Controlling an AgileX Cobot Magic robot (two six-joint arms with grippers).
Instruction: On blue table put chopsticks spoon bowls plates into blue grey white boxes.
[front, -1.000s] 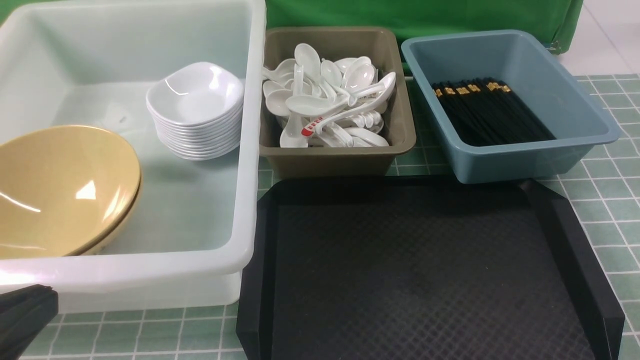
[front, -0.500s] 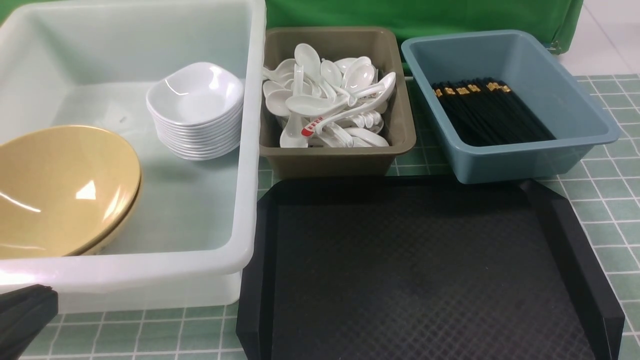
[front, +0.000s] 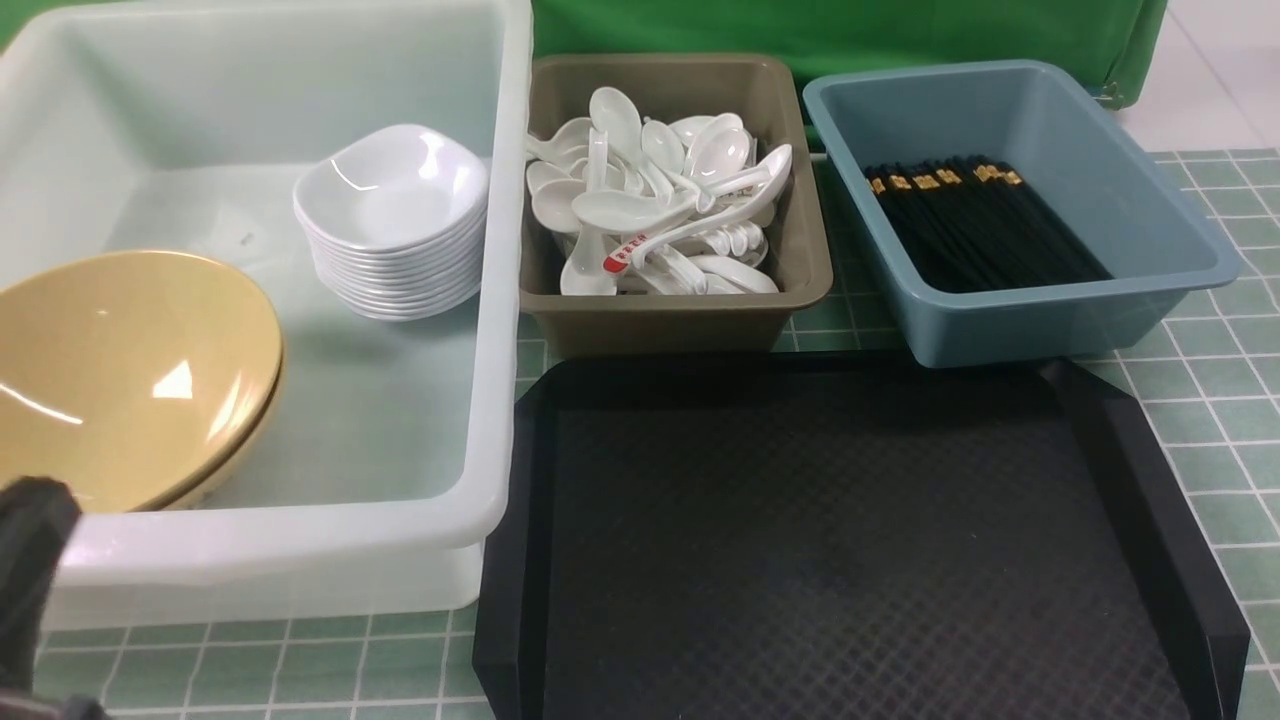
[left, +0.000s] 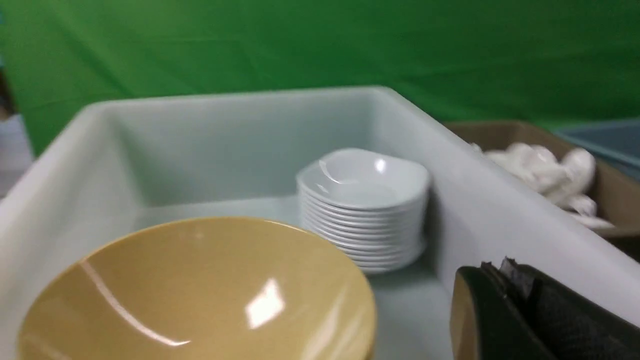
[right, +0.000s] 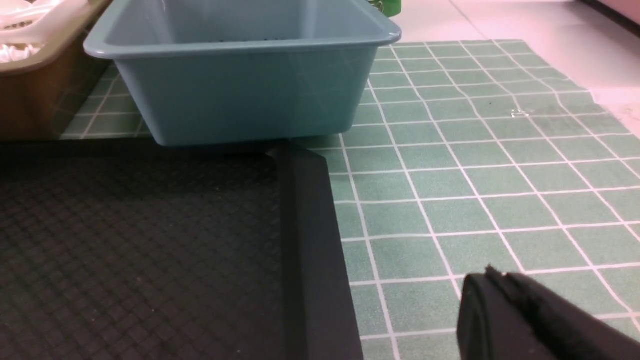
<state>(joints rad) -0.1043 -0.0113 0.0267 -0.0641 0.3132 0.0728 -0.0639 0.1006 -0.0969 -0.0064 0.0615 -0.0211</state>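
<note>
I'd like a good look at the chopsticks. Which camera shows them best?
The front view: the chopsticks lie bundled in the blue box, gold bands visible. The right wrist view shows only that box's rim, outer wall and upper inner walls; the left wrist view shows only its blurred edge.

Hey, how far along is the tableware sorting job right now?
It looks finished. The bowls and stacked plates sit in the white tub, spoons fill the grey bin, and chopsticks lie in the blue bin. The black tray holds nothing. Neither gripper visibly holds anything, and nothing loose shows on the table.
</note>
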